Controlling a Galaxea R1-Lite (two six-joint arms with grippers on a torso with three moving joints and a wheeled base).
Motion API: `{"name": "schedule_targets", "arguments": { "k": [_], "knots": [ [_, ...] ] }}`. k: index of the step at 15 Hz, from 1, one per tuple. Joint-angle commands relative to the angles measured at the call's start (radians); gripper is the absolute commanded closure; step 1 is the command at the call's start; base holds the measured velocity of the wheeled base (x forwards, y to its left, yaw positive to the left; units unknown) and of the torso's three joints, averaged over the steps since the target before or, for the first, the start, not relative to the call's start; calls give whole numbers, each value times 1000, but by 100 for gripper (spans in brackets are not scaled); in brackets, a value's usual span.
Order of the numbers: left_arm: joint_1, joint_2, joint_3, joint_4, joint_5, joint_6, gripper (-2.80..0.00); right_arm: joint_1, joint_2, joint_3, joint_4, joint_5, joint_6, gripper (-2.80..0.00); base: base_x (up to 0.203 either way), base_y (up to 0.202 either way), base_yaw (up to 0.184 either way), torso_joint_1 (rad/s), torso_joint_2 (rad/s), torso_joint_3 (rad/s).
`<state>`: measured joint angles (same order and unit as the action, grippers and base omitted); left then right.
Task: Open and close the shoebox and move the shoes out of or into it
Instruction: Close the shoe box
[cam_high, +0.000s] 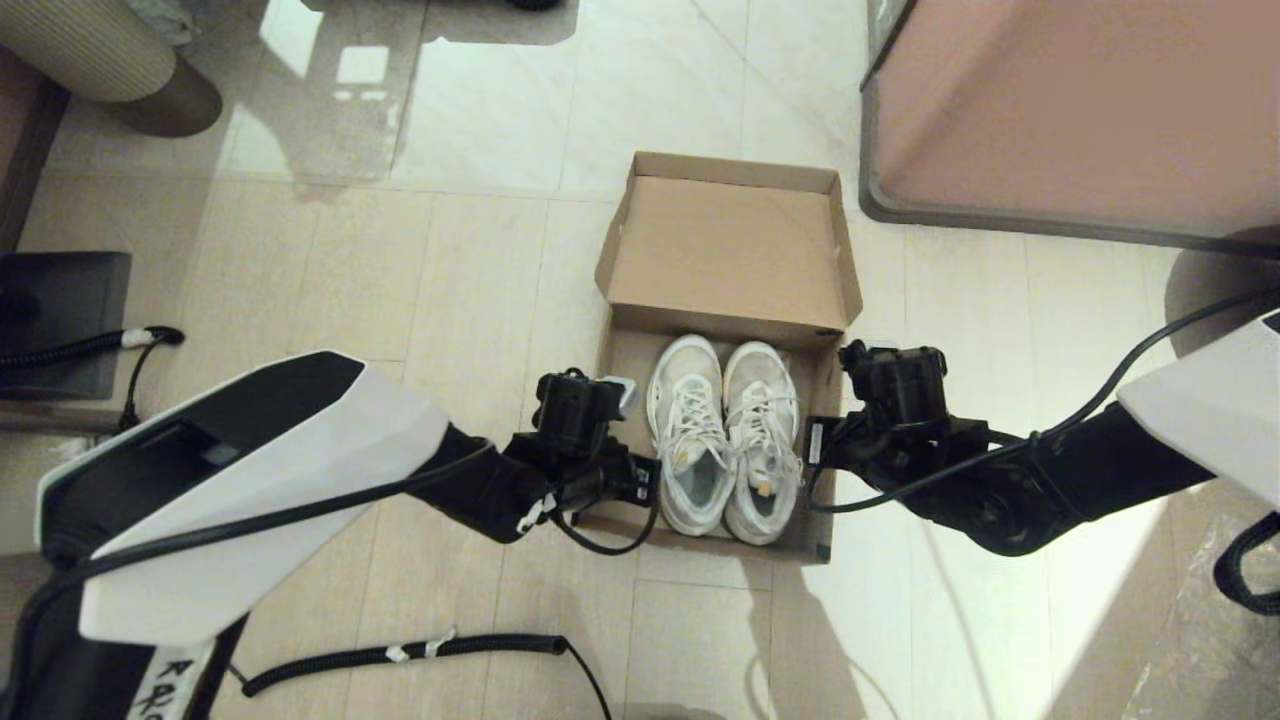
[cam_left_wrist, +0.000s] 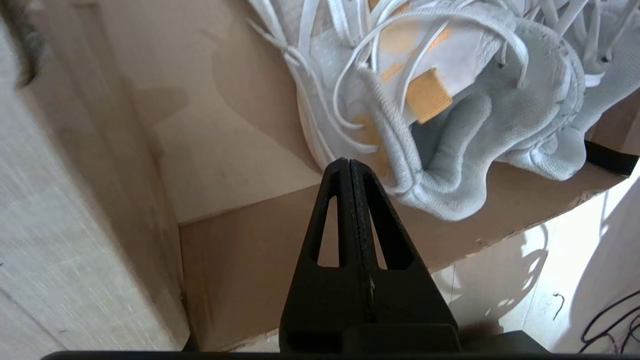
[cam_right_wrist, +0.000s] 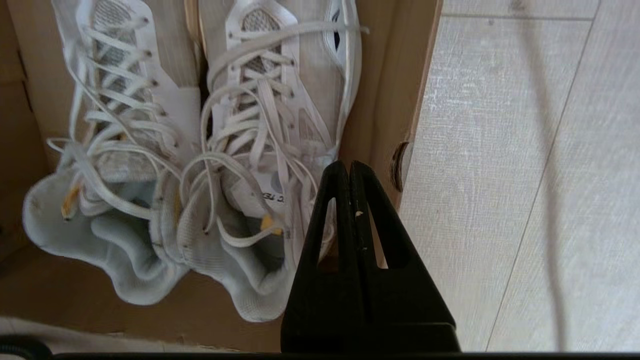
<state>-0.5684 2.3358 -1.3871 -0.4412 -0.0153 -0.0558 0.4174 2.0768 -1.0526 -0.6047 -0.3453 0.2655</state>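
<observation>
Open shoebox (cam_high: 727, 262) on a pale tiled floor (cam_high: 470, 260), shoes (cam_high: 724, 435) inside.

A pinkish cabinet (cam_high: 1070, 110) stands to the box's far right. The lid is folded back on the far side. Both shoes lie side by side in the tray, toes toward the lid. The left end effector (cam_left_wrist: 349, 167) hovers at the box's left wall, fingers pressed together, gripping nothing. The right end effector (cam_right_wrist: 349, 167) hovers at the right wall, fingers likewise pressed together.
</observation>
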Motion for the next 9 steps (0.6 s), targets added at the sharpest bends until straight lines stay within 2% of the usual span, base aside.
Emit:
{"name": "schedule_targets", "arguments": {
  "k": [1, 4, 9],
  "knots": [
    [0, 30, -38, 13, 0, -1, 0, -7, 33, -13, -2, 13, 0, 0, 0, 0, 0, 0, 0, 0],
    [1, 68, -96, 42, 0, -1, 0, -17, 54, -18, -3, 17, -2, 0, 0, 0, 0, 0, 0, 0],
    [2, 79, -99, 46, 0, -1, 0, -23, 60, -18, -3, 39, -3, 0, 0, 0, 0, 0, 0, 0]
  ]
}}
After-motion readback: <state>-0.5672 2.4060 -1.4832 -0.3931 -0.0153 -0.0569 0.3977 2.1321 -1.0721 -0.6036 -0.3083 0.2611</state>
